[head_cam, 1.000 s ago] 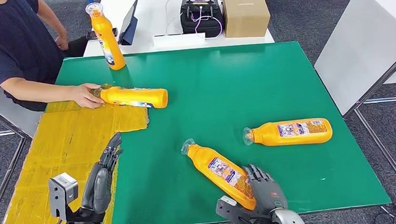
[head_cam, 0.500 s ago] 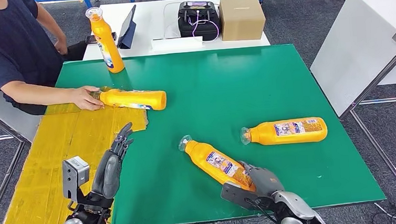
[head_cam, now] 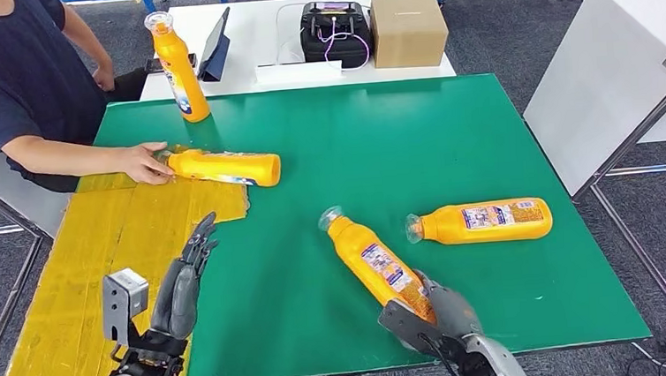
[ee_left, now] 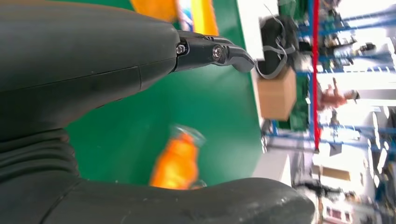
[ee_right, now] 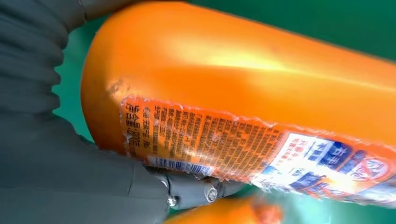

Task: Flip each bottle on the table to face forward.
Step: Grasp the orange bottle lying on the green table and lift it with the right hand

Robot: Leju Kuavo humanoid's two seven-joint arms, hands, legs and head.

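Note:
My right hand (head_cam: 440,315) grips the base of an orange bottle (head_cam: 374,261) near the table's front edge; its clear cap points away from me and its back label faces up. The right wrist view shows that bottle (ee_right: 243,102) close up with my fingers (ee_right: 187,193) wrapped under it. A second orange bottle (head_cam: 482,221) lies on its side just to the right. A third bottle (head_cam: 222,166) lies at the left, with a person's hand (head_cam: 143,161) on its cap end. A fourth bottle (head_cam: 177,66) stands upright at the far left corner. My left hand (head_cam: 181,287) hovers open over the yellow mat's edge.
A yellow cardboard mat (head_cam: 96,266) covers the table's left side beside the green surface (head_cam: 379,140). A person in dark blue (head_cam: 12,78) sits at the left. Behind stand a white table with a brown box (head_cam: 407,30), a black case (head_cam: 333,33) and a tablet (head_cam: 213,44).
My right hand has swung the held bottle so its cap end moved right and away, toward the second bottle. My left hand stayed at about the same height. The person's hand stays on the third bottle.

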